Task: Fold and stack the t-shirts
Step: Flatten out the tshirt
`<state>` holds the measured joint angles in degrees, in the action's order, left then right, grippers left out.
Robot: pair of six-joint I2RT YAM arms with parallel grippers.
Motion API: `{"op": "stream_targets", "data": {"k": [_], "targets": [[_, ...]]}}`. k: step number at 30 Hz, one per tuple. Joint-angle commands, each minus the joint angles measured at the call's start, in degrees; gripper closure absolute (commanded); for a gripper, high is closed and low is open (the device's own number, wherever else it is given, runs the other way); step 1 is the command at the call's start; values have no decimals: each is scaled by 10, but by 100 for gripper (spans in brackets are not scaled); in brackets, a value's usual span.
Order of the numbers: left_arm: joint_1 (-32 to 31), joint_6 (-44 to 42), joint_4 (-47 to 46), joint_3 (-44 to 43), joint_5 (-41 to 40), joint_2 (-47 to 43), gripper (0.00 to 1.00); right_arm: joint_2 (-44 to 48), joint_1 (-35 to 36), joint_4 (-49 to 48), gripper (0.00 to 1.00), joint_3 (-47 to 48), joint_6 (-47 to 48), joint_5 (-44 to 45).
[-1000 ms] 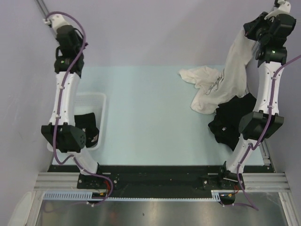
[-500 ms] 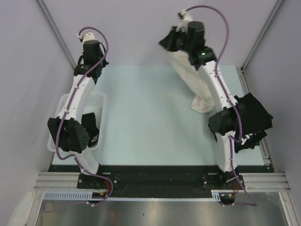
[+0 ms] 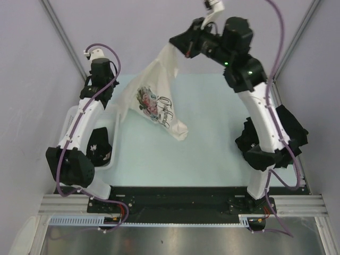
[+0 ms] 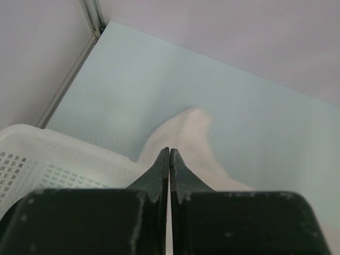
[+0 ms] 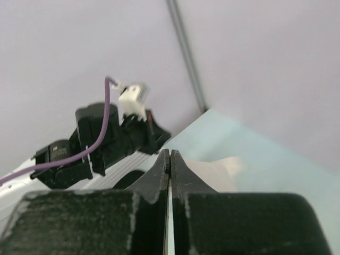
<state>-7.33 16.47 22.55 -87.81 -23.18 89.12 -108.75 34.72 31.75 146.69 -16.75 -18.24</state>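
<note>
- The white mesh basket (image 4: 48,154) stands at the left edge of the tabletop (image 3: 212,154), with a black t-shirt (image 3: 98,151) lying inside it.
- The left pincer (image 4: 169,155) is above the basket's far rim, its jaws pressed together. Cream cloth shows just past its tips. The pictures do not show whether any cloth is nipped, and my reading is that the pincer is empty.
- The cream t-shirt (image 3: 151,101) hangs in the air, printed side towards the overhead camera.
  - Its long axis slants from a high point at the far right, down and leftward to a loose corner just beside the left arm.
  - A trailing end droops towards the middle of the tabletop.
- The right pincer (image 3: 172,45) is clamped on the shirt's top edge and carries all its weight, high above the far side.
- The heap of black t-shirts (image 3: 292,133) waits at the right edge, well apart from the hanging shirt.
- Judgement: the next move turns on the loose left corner.
  - It lies right in front of the left pincer, far nearer that arm than the right one.
  - The left pincer would need to open and take it so the shirt can be spread flat.
</note>
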Motion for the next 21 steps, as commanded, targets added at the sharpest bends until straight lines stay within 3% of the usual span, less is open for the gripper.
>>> {"op": "stream_targets", "data": {"k": [1,5,12,17,21], "targets": [[1,-5,-36,19,-12,-47,100,89,-53,2,100,15,37,31],[1,8,-31,21,2,-49,100,125,-112,5,100,-39,36,23],[-22,35,-29,30,40,-49,100,142,-133,17,100,-111,41,13],[-82,43,-33,63,121,-45,100,130,-127,23,100,-158,77,29],[-158,47,-50,94,124,-42,100,115,-130,16,100,-233,129,75]]}}
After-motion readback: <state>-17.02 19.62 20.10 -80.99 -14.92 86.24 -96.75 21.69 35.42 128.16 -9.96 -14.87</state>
